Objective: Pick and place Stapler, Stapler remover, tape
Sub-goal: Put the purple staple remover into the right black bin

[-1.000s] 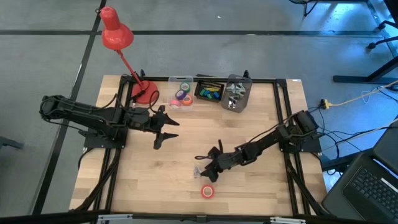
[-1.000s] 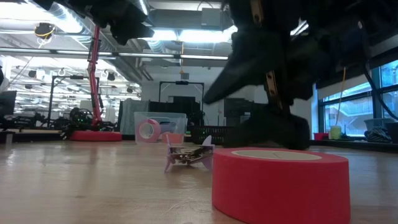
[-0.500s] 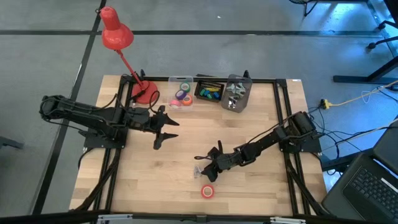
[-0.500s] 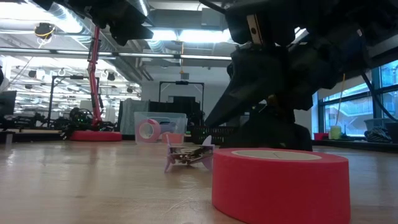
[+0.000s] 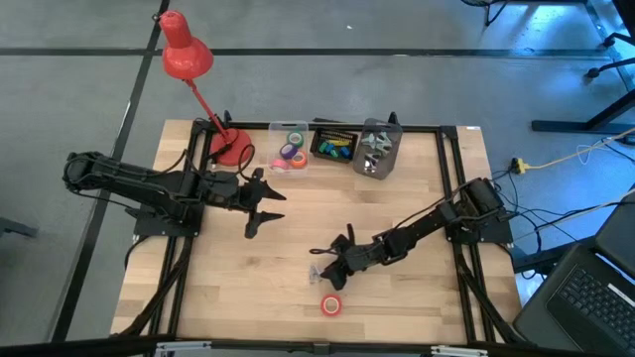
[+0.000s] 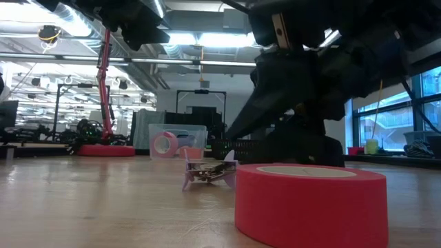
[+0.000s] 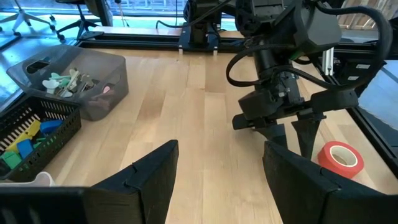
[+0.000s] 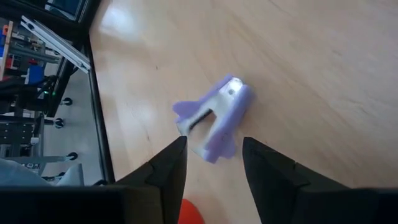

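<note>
A purple staple remover lies on the wooden table just ahead of my right gripper. That gripper is open, its fingers short of the remover and not touching it. In the high view the remover sits beside the right gripper, toward the table's left. A red-orange tape roll rests flat near the table's near edge and shows large in the low view. My left gripper hangs open over the table's left half, touching nothing. I cannot make out a stapler.
Along the far edge stand a clear box with tape rolls, a black basket of coloured pieces and a grey bin. A red desk lamp stands at the far left corner. Bare wood lies between the two arms.
The right gripper has shifted slightly above the staple remover, blurred at first in the low view, and has partly closed. The remover and the tape roll have not moved.
</note>
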You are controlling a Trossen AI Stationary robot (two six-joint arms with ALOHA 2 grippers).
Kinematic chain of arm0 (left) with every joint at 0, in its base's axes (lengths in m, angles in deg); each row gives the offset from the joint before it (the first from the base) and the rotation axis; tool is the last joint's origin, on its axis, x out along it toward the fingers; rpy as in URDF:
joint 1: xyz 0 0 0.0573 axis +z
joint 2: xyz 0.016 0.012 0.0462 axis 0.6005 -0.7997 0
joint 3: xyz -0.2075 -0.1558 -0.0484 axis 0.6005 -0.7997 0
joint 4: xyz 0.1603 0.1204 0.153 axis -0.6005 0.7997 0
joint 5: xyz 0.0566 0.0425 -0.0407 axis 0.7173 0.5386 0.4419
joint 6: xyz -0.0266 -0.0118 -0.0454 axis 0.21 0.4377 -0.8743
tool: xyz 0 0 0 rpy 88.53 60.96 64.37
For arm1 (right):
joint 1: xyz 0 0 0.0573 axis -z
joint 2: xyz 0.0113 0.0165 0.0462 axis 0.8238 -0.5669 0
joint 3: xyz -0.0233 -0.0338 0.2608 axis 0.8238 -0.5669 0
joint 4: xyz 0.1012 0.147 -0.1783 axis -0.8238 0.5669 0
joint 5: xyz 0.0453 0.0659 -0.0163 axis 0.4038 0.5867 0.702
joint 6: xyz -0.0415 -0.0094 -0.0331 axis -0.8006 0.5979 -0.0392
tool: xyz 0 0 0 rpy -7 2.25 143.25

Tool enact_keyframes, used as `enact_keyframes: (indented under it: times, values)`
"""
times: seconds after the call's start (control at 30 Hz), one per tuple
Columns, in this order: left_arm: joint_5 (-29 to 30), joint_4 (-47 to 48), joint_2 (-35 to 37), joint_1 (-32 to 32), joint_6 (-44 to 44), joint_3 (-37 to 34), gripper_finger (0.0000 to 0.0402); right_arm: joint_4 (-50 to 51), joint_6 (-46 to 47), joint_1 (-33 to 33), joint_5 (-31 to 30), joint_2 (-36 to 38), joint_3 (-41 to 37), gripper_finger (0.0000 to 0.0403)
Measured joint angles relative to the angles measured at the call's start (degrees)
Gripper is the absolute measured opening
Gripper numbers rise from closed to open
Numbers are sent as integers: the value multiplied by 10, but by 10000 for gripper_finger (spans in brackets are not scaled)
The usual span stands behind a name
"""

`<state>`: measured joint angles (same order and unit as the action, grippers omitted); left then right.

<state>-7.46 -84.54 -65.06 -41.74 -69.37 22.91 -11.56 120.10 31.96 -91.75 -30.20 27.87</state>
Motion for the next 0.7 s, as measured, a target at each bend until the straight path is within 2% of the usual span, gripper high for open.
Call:
enact_keyframes:
  times: [0.2, 0.4, 0.7]
  values:
    - [0, 0, 0, 0, 0, 0, 226, 10, -22, 2, 0, -1, 24, 157]
    - [0, 0, 0, 0, 0, 0, 226, 67, -7, 4, 0, -1, 28, 157]
    - [0, 0, 0, 0, 0, 0, 226, 64, -4, 4, 4, 0, 29, 157]
